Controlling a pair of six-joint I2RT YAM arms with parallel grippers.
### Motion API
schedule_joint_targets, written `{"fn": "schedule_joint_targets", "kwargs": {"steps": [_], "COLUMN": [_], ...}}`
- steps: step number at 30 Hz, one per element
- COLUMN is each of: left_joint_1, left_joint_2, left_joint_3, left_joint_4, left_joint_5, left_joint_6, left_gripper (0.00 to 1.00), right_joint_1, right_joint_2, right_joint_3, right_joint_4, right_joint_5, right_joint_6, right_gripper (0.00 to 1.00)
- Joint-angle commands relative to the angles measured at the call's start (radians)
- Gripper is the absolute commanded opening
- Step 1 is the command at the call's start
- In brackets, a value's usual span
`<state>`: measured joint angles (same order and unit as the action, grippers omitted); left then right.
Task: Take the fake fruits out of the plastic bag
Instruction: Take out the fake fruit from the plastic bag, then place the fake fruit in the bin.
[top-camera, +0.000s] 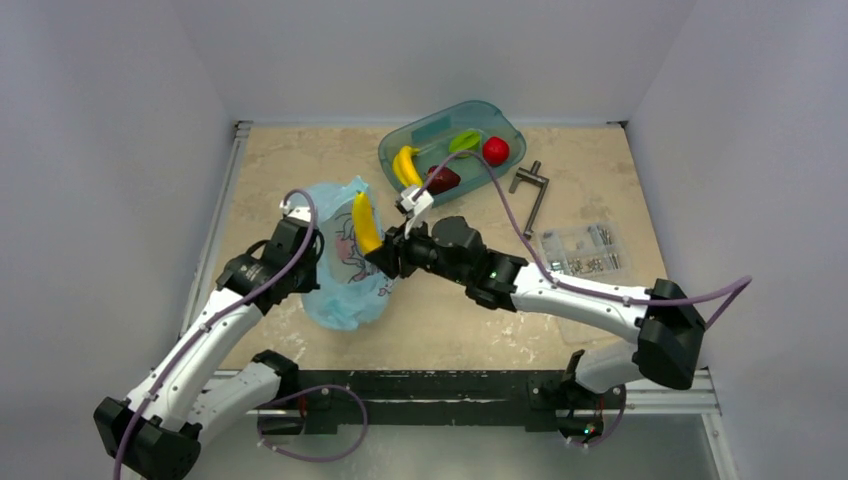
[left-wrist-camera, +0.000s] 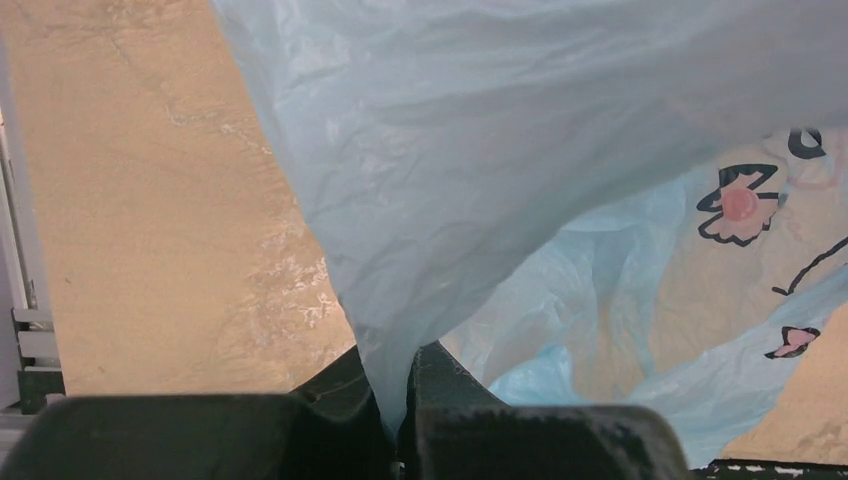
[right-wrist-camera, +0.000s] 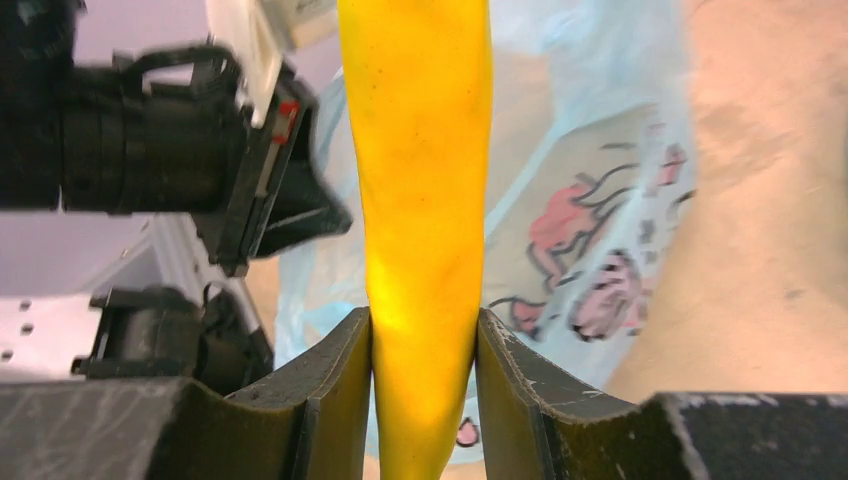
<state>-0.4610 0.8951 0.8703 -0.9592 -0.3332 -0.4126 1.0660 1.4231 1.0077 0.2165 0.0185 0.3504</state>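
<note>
The light-blue plastic bag (top-camera: 340, 262) with a cartoon print lies left of centre on the table. My left gripper (top-camera: 308, 240) is shut on a fold of the bag (left-wrist-camera: 470, 150) at its left edge; the film runs between the closed fingers (left-wrist-camera: 345, 385). My right gripper (top-camera: 385, 255) is shut on a yellow banana (top-camera: 366, 222), held above the bag's right side. In the right wrist view the banana (right-wrist-camera: 425, 200) stands between the fingers (right-wrist-camera: 345, 375), the bag (right-wrist-camera: 600, 230) behind it. Two more yellow bananas (top-camera: 405, 165) and a dark maroon fruit (top-camera: 443, 179) lie in the tub.
A teal plastic tub (top-camera: 420, 135) at the back holds a green fruit (top-camera: 463, 141) and a bright red fruit (top-camera: 495, 151). A metal handle tool (top-camera: 531, 190) and a clear packet of small metal parts (top-camera: 585, 250) lie to the right. The left arm's body (right-wrist-camera: 140, 130) shows in the right wrist view.
</note>
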Motion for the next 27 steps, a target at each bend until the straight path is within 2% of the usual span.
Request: {"fn": "schedule_joint_targets", "kwargs": {"steps": [1,6,10,16,19,21,23,27], "left_joint_1": [0.07,0.132,0.147,0.182,0.234,0.261,0.266,0.266], "left_joint_2": [0.003,0.022,0.07,0.169,0.172,0.163,0.144,0.086], "left_joint_3": [0.028,0.065,0.123,0.18,0.136,0.128,0.121,0.094], "left_joint_4": [0.015,0.021,0.042,0.067,0.11,0.112,0.115,0.133], "left_joint_5": [0.002,0.045,0.038,0.03,0.107,0.146,0.159,0.196], "left_joint_6": [-0.014,0.008,0.029,0.091,0.114,0.124,0.134,0.141], "left_gripper": [0.0,0.0,0.0,0.0,0.0,0.07,0.21,0.43], "right_joint_1": [-0.054,-0.163,-0.208,-0.331,-0.386,-0.422,-0.455,-0.506], "right_joint_2": [-0.058,-0.109,-0.096,0.066,0.176,0.247,0.321,0.508], "right_joint_3": [-0.005,-0.027,-0.007,0.117,0.227,0.302,0.389,0.595], "right_joint_4": [-0.057,-0.08,-0.109,-0.159,-0.199,-0.228,-0.274,-0.381], "right_joint_5": [0.11,0.12,0.216,0.18,0.161,0.152,0.142,0.164], "right_joint_6": [-0.066,-0.075,-0.08,-0.048,-0.042,-0.035,-0.033,-0.056], "right_gripper": [0.0,0.0,0.0,0.0,0.0,0.0,0.0,0.0]}}
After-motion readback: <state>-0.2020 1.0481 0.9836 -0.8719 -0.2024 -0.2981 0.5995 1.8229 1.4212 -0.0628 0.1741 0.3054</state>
